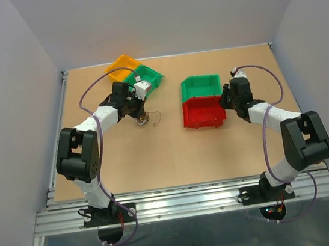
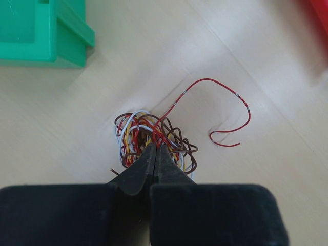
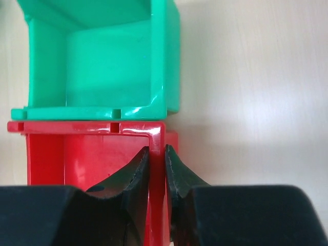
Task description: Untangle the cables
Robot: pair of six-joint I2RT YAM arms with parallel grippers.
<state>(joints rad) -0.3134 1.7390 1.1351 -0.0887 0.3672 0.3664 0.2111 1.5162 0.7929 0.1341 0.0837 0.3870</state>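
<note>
The cables [image 2: 134,134] are a small wad of thin brown, red, yellow and pale wires lying on the tabletop. One red strand [image 2: 241,100] loops out to the right. My left gripper [image 2: 155,147] is shut, its tips pinching strands at the near edge of the wad. In the top view the cables [image 1: 145,121] lie left of centre with the left gripper [image 1: 140,114] right over them. My right gripper [image 3: 156,150] straddles the right wall of a red bin [image 3: 92,154], one finger inside and one outside, closed on that wall.
A green bin [image 3: 102,66] sits against the far side of the red bin [image 1: 202,113]. Another green bin [image 1: 148,76] and an orange bin [image 1: 122,66] stand at the back left. The green bin [image 2: 41,31] is close beyond the wad.
</note>
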